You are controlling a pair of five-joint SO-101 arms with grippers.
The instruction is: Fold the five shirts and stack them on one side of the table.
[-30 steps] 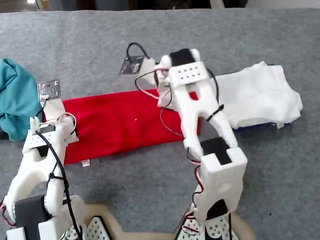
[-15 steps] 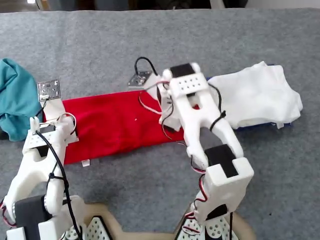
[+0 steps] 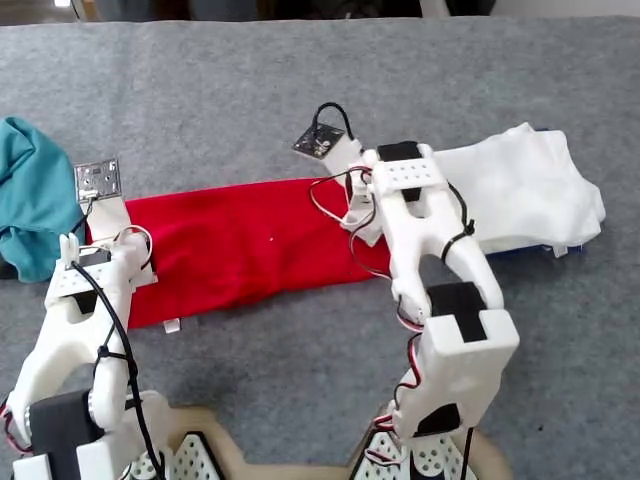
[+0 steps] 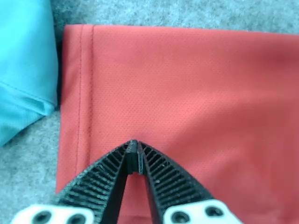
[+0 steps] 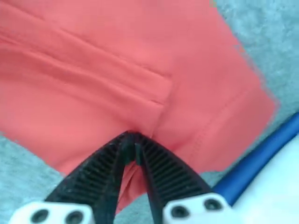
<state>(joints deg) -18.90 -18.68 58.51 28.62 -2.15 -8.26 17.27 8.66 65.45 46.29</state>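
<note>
A teal shirt (image 3: 30,195) is lying in a heap at the far left of the gray table (image 3: 300,80). Just beside it, a red shirt (image 3: 230,245) is lying flat in a long strip across the middle. The left gripper (image 4: 133,151) is sitting over the red shirt's left end, near the hem. Its jaws are closed tight, and I cannot tell if any cloth is caught between them. The right gripper (image 5: 132,142) is at the red shirt's right end, with its jaws pinching a little fold of red cloth. Further right, a white shirt (image 3: 520,195) is lying on a blue shirt (image 5: 261,158), whose edge is peeking out.
</note>
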